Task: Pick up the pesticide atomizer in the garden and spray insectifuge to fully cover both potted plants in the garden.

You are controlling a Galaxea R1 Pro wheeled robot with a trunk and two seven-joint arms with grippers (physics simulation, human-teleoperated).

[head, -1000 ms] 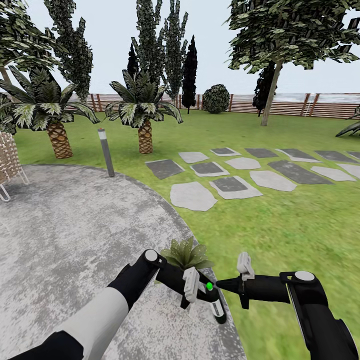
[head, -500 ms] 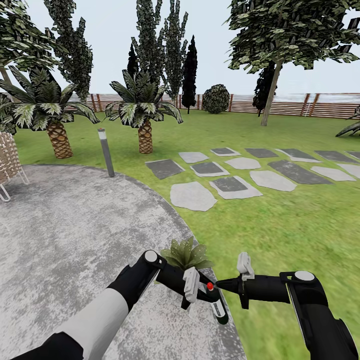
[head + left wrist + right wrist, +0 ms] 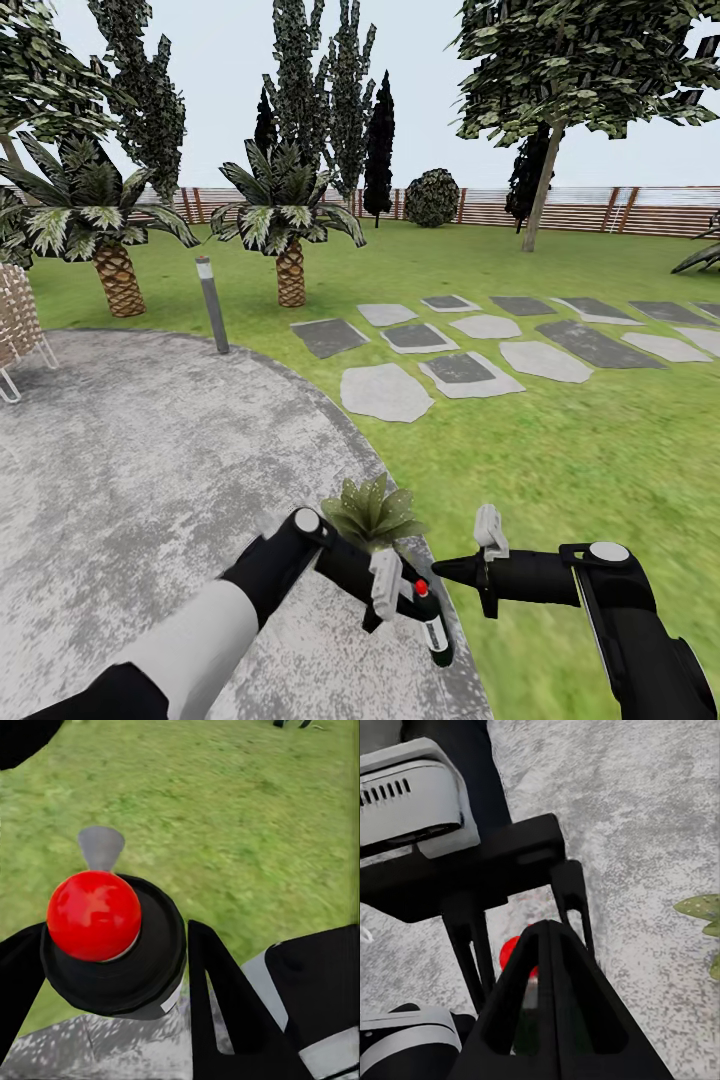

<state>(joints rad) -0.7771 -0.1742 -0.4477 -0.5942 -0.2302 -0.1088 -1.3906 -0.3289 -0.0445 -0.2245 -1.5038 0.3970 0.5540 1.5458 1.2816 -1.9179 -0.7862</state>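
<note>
Two arms reach in low at six o'clock of the head view, over the edge where the grey paved patio (image 3: 150, 460) meets the lawn (image 3: 560, 450). Left gripper (image 3: 400, 590) is clamped around the pesticide atomizer (image 3: 432, 625), the dark green bottle hanging tilted, red cap up, its white label band showing below the fingers. From the left wrist camera the red ball cap (image 3: 94, 915) sits on the bottle's black collar, a black finger (image 3: 225, 1012) tight against its side, grass beyond. Right gripper (image 3: 440, 570) points in from three o'clock, its fingers pressed together into a single dark point, the tip just beside the red cap; whether it touches I cannot tell. The right wrist camera looks along those closed fingers (image 3: 547, 1005) at the left gripper's black frame, a patch of red between.

One potted plant (image 3: 372, 512), a low rosette of olive leaves, sits on the patio rim just behind the left wrist, toward twelve o'clock. Farther out: grey bollard lamp (image 3: 211, 305) at eleven o'clock, stepping stones (image 3: 470, 345) at one o'clock, two palms (image 3: 288, 235) and the slatted fence (image 3: 600, 208) beyond.
</note>
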